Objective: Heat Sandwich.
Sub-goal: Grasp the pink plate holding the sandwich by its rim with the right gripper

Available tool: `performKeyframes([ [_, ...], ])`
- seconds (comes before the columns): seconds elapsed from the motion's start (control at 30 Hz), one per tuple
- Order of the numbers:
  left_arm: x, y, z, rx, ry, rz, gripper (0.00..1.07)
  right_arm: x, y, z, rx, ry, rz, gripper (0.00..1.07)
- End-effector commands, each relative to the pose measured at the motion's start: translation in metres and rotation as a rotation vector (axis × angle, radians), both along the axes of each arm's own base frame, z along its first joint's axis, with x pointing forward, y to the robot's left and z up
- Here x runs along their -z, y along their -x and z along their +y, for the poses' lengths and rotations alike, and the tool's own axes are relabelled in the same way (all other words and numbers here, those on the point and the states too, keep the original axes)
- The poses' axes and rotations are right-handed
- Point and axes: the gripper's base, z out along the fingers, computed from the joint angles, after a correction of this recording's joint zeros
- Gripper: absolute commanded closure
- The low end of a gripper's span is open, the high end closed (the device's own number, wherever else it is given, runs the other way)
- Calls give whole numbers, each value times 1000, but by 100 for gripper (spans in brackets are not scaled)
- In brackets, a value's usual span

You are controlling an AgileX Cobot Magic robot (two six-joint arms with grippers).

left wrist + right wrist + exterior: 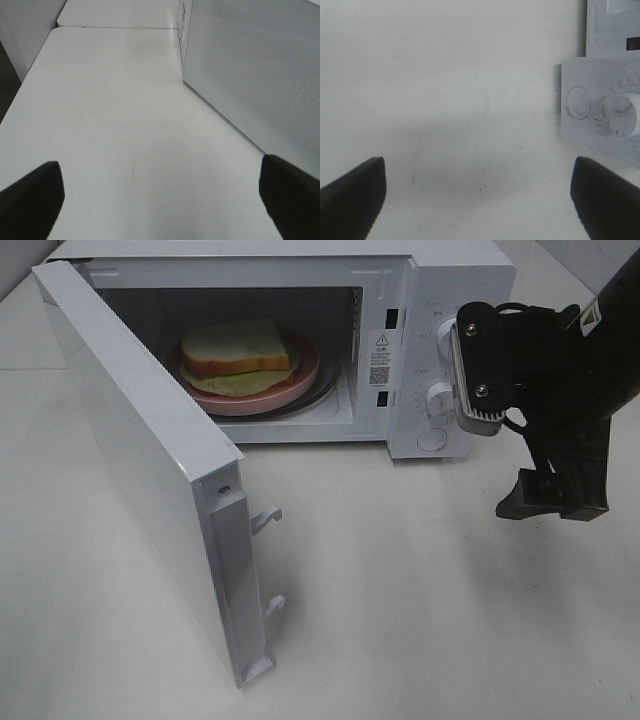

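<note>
The sandwich [235,345], white bread with green and orange filling, lies on a round pink plate [272,397] inside the white microwave [445,300]. The microwave door [130,440] stands wide open, swung out to the left. My right gripper [553,498] hangs open and empty above the table, just right of the control panel; in its wrist view [480,197] the fingers are wide apart. My left gripper [160,200] is open and empty, low over the table beside the door's outer face [260,65]. The left arm is out of the exterior view.
The control panel has a timer knob [437,395] [620,115] and a round door button [431,438] [578,102]. Two latch hooks [268,518] stick out of the door's edge. The white table [420,600] runs in front; a second table top [115,20] adjoins behind.
</note>
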Motion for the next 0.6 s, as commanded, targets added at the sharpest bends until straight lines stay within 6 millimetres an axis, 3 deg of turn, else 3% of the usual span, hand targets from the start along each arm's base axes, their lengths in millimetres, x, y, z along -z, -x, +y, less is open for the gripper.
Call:
performKeyframes([
  [0.03,0,4,-1,1,6,-31,6,-4,-3,-3,-17,36,-36,11],
  [0.33,0,4,-1,1,6,-31,6,-4,-1,15,-108,75,-86,13],
  [0.6,0,4,-1,1,6,-31,6,-6,-18,38,-146,78,-100,14],
])
